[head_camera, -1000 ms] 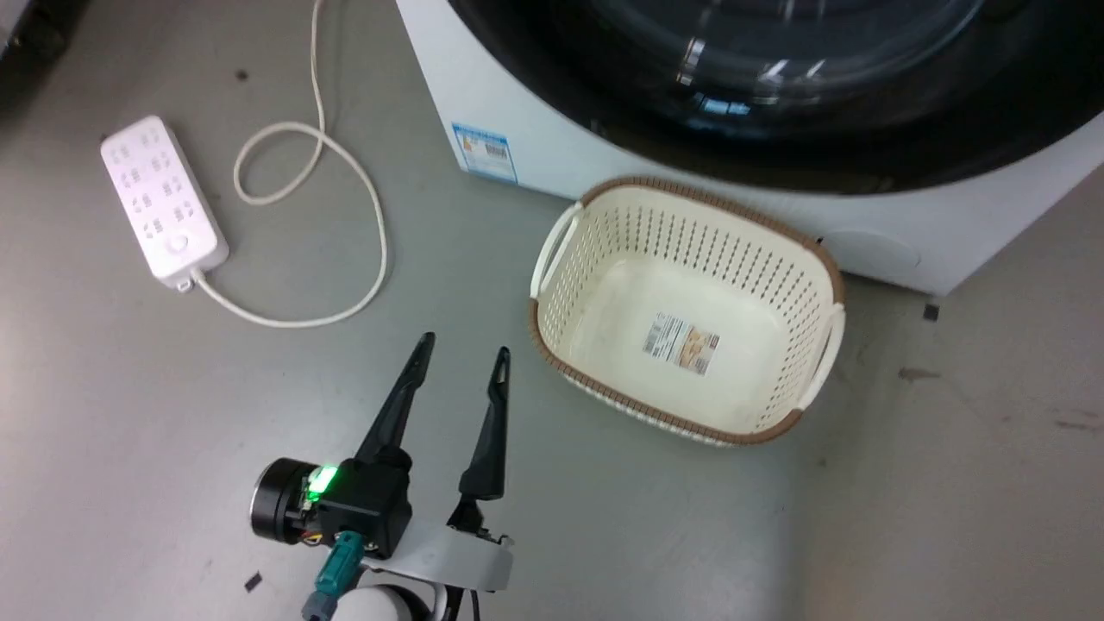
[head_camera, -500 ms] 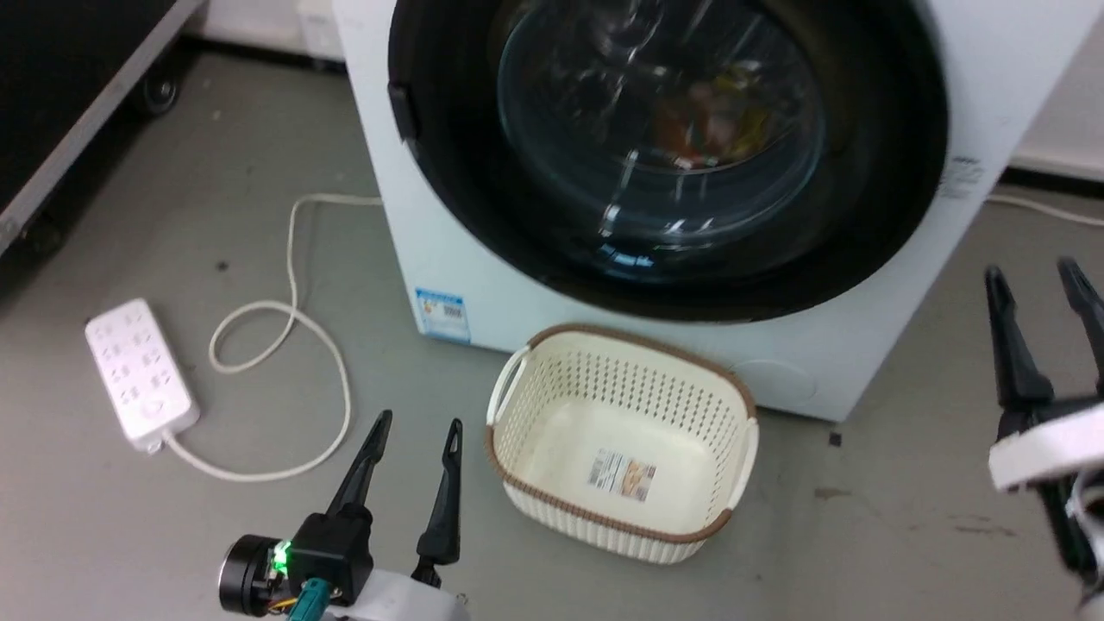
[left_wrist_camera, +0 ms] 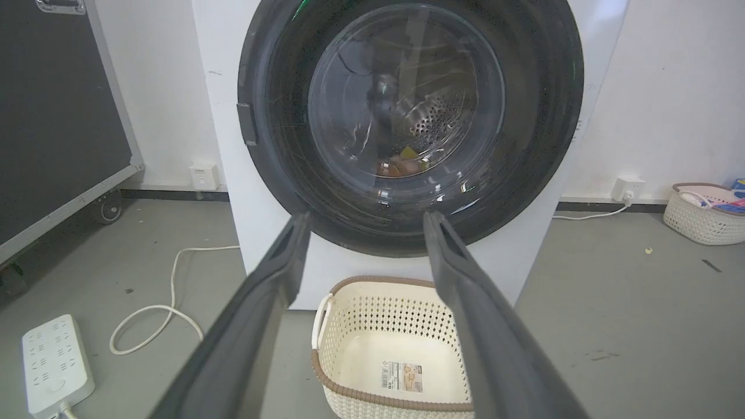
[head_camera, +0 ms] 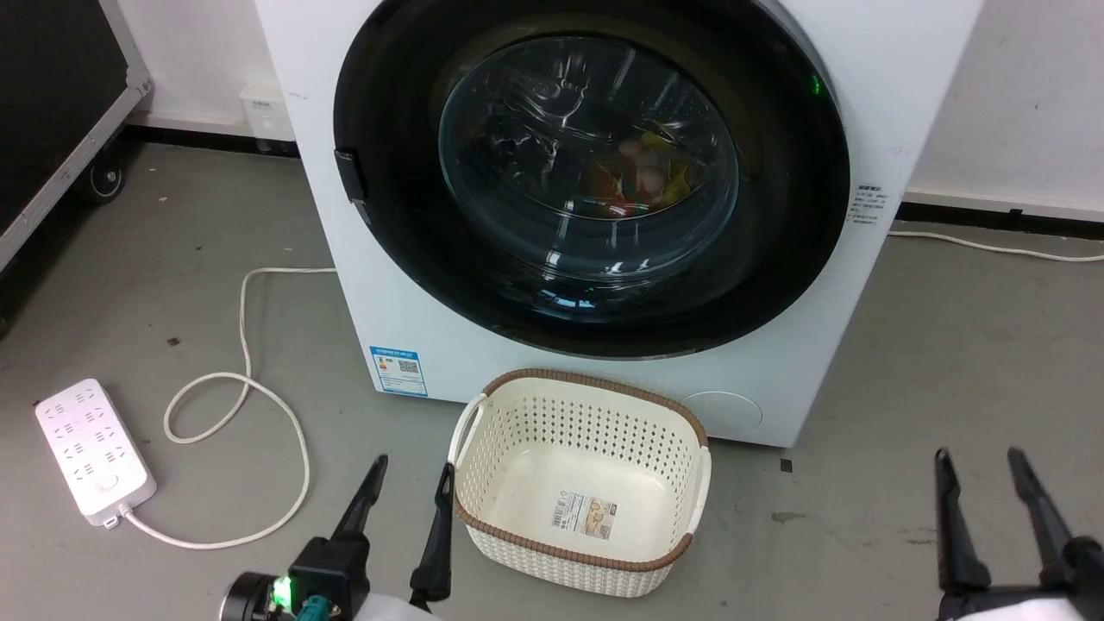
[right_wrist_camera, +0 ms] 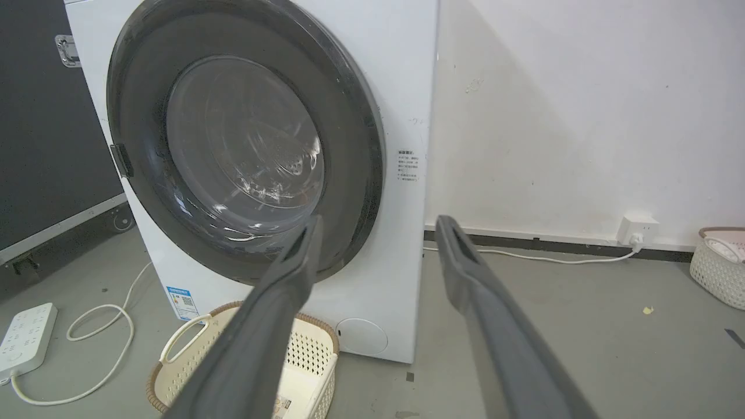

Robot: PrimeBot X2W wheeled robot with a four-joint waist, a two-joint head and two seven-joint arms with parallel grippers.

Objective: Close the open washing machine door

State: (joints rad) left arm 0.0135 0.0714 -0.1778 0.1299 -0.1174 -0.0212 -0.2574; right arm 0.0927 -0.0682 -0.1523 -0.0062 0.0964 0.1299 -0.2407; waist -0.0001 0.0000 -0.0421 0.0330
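Note:
The washing machine (head_camera: 405,319) is a white box facing me, with a blue label (head_camera: 398,371) at its lower left corner. Its door (head_camera: 776,224), a wide glossy black ring around a clear glass bowl, stands slightly open, and coloured laundry shows through the glass. The left wrist view looks at the door (left_wrist_camera: 541,116) head-on, and the right wrist view sees the door (right_wrist_camera: 355,134) at an angle. My left gripper (head_camera: 413,466) is open in the air above the floor, left of the basket. My right gripper (head_camera: 979,454) is open at the lower right. Both are well short of the machine and hold nothing.
A cream perforated basket (head_camera: 690,457) with a brown rim sits on the floor right before the machine. A white power strip (head_camera: 93,448) and its looped cord (head_camera: 259,405) lie to the left. A black wheeled case (head_camera: 52,103) stands far left. Another basket (left_wrist_camera: 704,212) is by the right wall.
The camera has tilted up, so the whole door and machine front have come into view. My right gripper has come into the picture at the lower right. It has opened, and my left gripper stays open.

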